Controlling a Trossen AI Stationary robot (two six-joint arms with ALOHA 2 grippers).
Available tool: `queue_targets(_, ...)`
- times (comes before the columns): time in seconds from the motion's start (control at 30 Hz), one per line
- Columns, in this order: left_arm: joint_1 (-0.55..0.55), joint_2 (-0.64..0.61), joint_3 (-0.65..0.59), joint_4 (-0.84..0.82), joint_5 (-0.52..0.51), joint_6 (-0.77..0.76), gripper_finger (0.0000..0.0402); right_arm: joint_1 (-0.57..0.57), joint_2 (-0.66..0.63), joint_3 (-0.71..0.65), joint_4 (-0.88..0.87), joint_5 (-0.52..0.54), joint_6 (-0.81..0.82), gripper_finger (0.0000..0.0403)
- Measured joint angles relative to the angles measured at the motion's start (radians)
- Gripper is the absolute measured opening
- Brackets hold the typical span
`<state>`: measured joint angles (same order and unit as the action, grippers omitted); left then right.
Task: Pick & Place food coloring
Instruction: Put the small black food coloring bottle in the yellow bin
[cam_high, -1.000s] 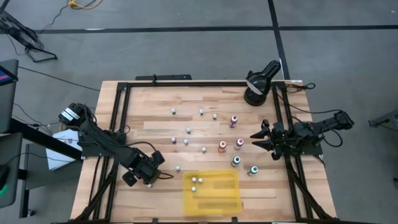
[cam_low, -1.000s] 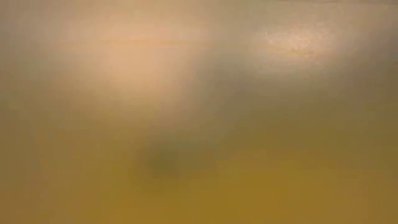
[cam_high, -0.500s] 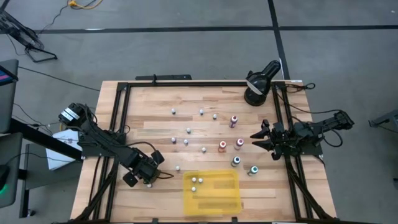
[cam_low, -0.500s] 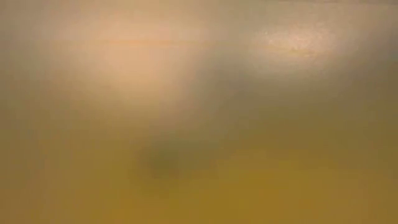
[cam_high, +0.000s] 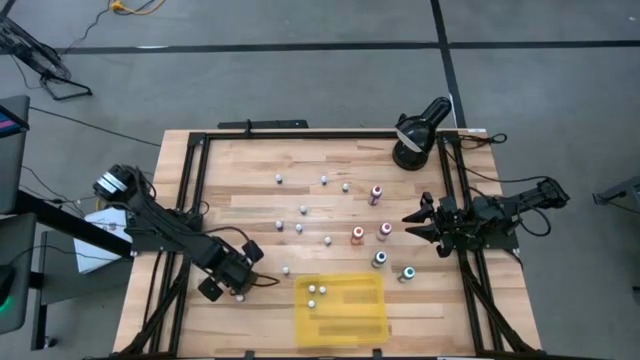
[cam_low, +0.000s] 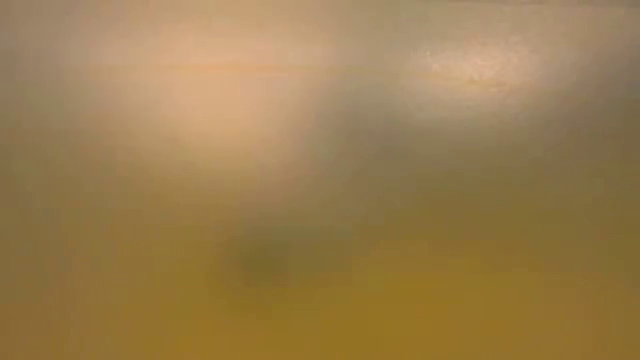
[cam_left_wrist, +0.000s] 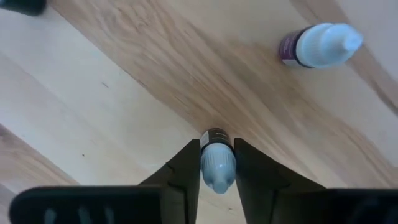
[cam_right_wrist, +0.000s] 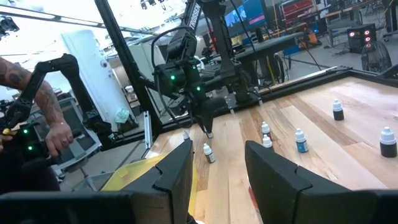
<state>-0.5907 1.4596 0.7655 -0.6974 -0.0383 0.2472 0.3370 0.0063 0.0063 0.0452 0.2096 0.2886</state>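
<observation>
Little has visibly shifted since the earlier frame. The left gripper (cam_left_wrist: 217, 163) jaws have just closed on a food coloring bottle (cam_left_wrist: 217, 163) between them, low over the table (cam_left_wrist: 124, 93); the right gripper (cam_right_wrist: 217, 162) jaws stand open.

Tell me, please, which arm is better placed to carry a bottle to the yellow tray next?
The left. Its hand is shut on a small bottle, close beside the yellow tray. The right hand is open and holds nothing, at the table's right edge.
</observation>
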Motion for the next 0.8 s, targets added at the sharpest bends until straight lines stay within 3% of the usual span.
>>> queue_targets(0.53,0.056,-0.229,0.095,-0.08,0.015,-0.221,0.0077,0.0,0.0,0.0,0.0,0.0,0.0,0.0139)
queue_targets(0.8,0.056,-0.252,0.096,-0.099,0.016,-0.261,0.007,0.0,0.0,0.0,0.0,0.0,0.0,0.0137)
